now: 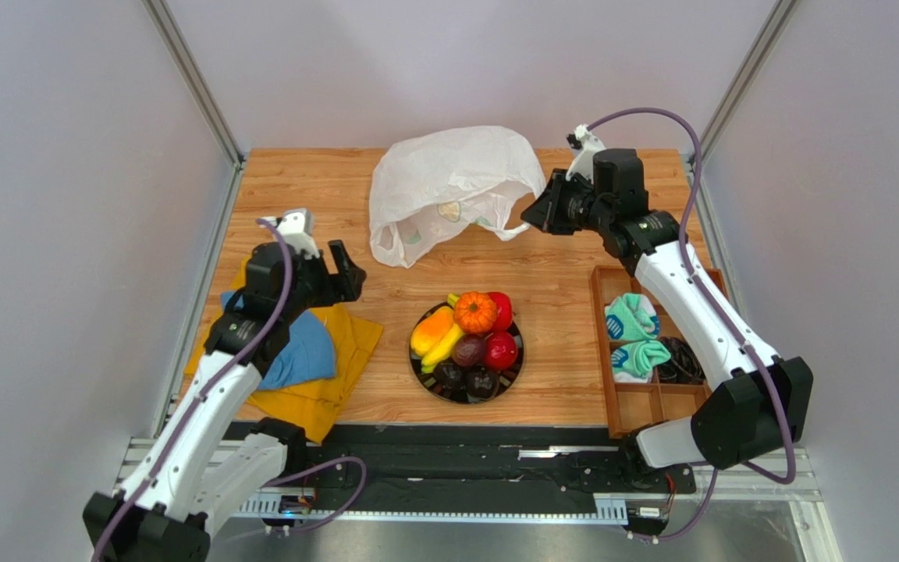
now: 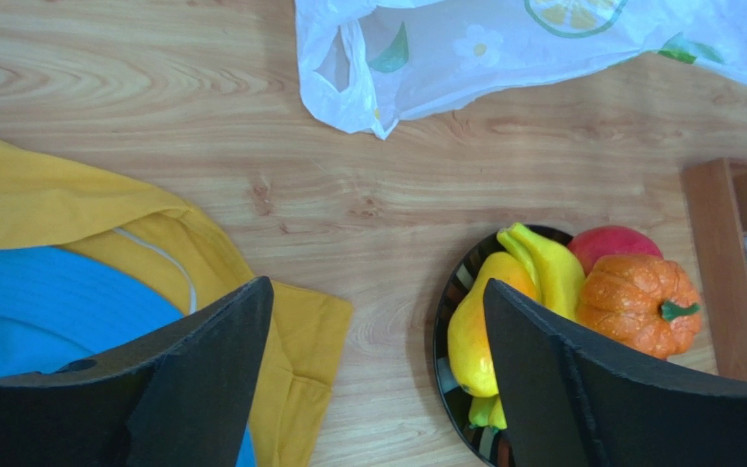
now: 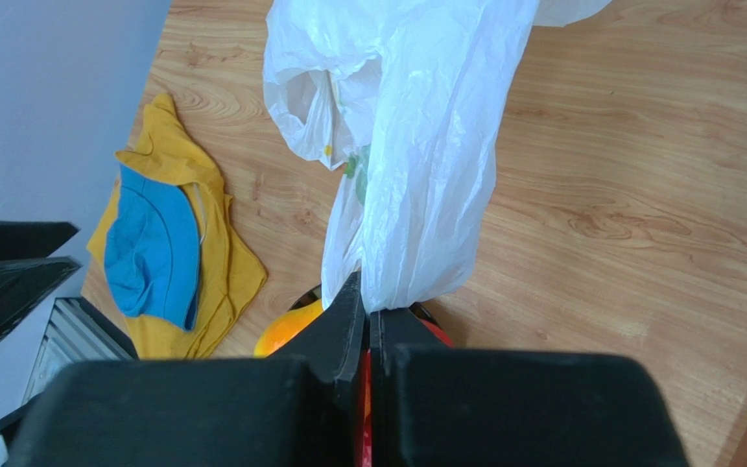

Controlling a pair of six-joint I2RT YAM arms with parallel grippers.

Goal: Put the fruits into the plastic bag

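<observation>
The fruits lie heaped on a black round plate [image 1: 419,365] at the table's near middle: a ribbed orange one [image 1: 475,312], a banana [image 1: 444,348], a mango [image 1: 430,329], red ones [image 1: 501,350] and dark ones [image 1: 470,353]. The plastic bag [image 1: 454,182] stands puffed up behind them. My right gripper [image 1: 530,217] is shut on the bag's right edge and holds it lifted; in the right wrist view the bag [image 3: 416,126] hangs from the closed jaws [image 3: 368,302]. My left gripper [image 2: 377,287] hovers open and holds nothing, between the cloths and the plate [image 2: 443,331], with the mango [image 2: 470,331] beside its right finger.
A yellow cloth [image 1: 343,351] with a blue cloth [image 1: 302,351] on it lies at the left under my left arm. A wooden compartment tray [image 1: 602,351] with teal items stands at the right. Grey walls enclose the table on both sides.
</observation>
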